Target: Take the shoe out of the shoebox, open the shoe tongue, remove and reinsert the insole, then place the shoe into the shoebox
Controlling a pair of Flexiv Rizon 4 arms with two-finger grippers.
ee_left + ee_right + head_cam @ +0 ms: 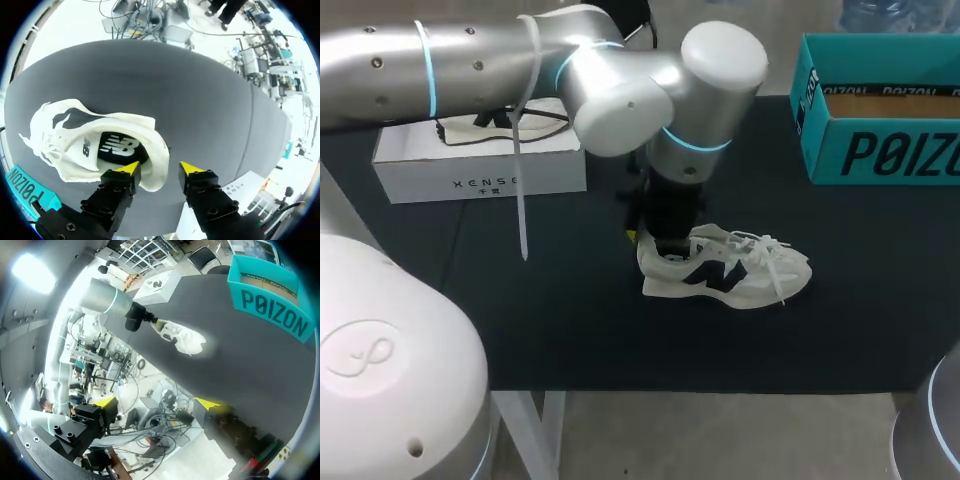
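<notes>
The left pincer [159,169] stands spread at the heel of the white shoe [95,145], which rests on the dark desk [570,320]. One yellow finger [127,168] sits at the shoe's opening, just beside the dark insole [117,147]. The other finger is outside the heel with a strip of desk showing between them. The heel wall therefore lies between the fingers without being pinched. The toe and laces point away from this pincer, and how the tongue lies is hard to make out. In the head view the pincer shows below the left arm's wrist.

The teal shoebox [880,120] stands well beyond the shoe's toe. The picture's edge cuts it off, and little of its inside shows.

The right pincer [156,402] is spread wide, holding nothing, off the desk's edge. The shoe and shoebox are well ahead of it.
</notes>
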